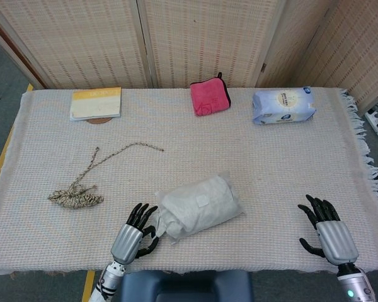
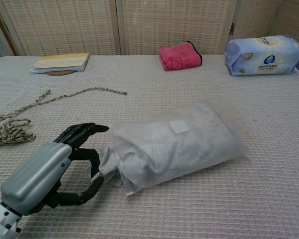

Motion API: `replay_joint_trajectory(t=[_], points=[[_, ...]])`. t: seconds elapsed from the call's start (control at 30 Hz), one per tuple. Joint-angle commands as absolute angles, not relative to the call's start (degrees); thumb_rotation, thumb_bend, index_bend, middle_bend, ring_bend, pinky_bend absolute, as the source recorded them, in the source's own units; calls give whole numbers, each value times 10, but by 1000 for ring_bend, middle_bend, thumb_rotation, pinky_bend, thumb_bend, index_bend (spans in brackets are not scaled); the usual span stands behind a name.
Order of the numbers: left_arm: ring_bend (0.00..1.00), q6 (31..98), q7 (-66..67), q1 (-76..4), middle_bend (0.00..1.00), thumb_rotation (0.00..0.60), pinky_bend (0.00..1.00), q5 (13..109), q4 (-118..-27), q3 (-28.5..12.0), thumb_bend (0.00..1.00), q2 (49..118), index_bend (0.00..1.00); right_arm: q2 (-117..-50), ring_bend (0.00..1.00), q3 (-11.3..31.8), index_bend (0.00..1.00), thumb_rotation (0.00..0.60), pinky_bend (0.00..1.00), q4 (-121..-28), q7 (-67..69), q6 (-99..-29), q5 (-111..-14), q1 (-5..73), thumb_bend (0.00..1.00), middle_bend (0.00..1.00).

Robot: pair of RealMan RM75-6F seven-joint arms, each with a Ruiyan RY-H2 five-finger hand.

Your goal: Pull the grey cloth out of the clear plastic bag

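I had the clear plastic bag [image 1: 200, 206] lying near the front edge of the desk [image 1: 271, 157], roughly midway along it, with the grey cloth [image 2: 105, 164] packed inside and only a small fold poking out of the mouth at the bag's left end. My left robot hand [image 2: 50, 172] sat right at that opening. In the chest view its fingers [image 2: 84, 132] were spread, the upper ones reaching to the top of the bag and the thumb curling in beneath the protruding fold. They framed the cloth but I could not tell from either view whether they were actually pinching it; I judged it was already gripped between thumb and index finger.

My right robot hand [image 1: 324, 231] hovered open, fingers apart, near the front right corner of the desk, well away from the bag.

To do this step well, I reckoned the left fingers needed to keep hold of the cloth fold alone, not on the plastic lip around it, or the whole bag would slide along with the pull. The bag looked light and slippery, so I thought the right hand ought to come across and press down on the far, closed end before any pulling began. Then a slow, low draw toward the left edge would free the cloth.
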State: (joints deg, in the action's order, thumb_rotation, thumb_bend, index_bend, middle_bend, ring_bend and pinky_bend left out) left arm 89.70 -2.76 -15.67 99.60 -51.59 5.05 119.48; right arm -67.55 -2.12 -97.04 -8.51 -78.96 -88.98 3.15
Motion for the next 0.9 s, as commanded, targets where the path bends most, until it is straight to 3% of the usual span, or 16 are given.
replay_joint_trajectory(t=[0.03,0.2,0.43,0.67,0.9], points=[[0,899,-27,-156,152,600,0,998,-520,52,602,1192,799,-683,0,-20,158,600,0,-965,-88,-790,-892,33,215,0],[0,896,-26,-155,152,600,0,999,-521,54,600,1189,799,-746,0,-8,218,600,0,-914,-65,-792,-908,48,246,0],[0,893,-30,-157,152,600,0,997,-516,52,599,1193,798,-864,0,22,381,600,0,-826,-39,-780,-891,75,266,0],[0,891,-32,-161,152,600,0,997,-513,48,599,1190,798,-973,0,42,417,600,0,-732,-5,-797,-875,83,278,0],[0,886,-35,-168,152,600,0,996,-512,44,589,1188,797,-1023,0,49,439,600,0,-682,21,-790,-864,95,287,0]])
